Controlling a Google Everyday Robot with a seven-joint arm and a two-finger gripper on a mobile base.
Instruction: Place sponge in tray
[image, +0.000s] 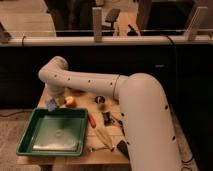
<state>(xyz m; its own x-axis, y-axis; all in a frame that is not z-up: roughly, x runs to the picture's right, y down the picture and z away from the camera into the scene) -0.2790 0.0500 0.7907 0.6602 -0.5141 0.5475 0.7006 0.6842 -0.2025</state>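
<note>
Green and glossy, the tray (30, 142) lies at the near left of the wooden tabletop (82, 97), its raised rim running almost to the front edge. Nothing can be made out lying in its shallow bottom.

The white arm (130, 92) sweeps in from the lower right, bends at a rounded joint high on the left, and drops down to the gripper (55, 100), which sits over the tray's far left corner. The sponge (51, 105) is right at the gripper's tip — a small blue block with a yellowish face turned to the right, seen against the tray's far rim and not down in it. Whether the jaws are clenched on it or released, I cannot tell, nor whether the sponge rests on the tabletop or hangs above it.

Just right of the sponge is a small orange round thing (70, 101). Further right, beside the tray, lie an orange-red stick-like item (91, 120), a pale yellow oblong (104, 135) and a few dark small things (107, 118) — too blurred to name.
</note>
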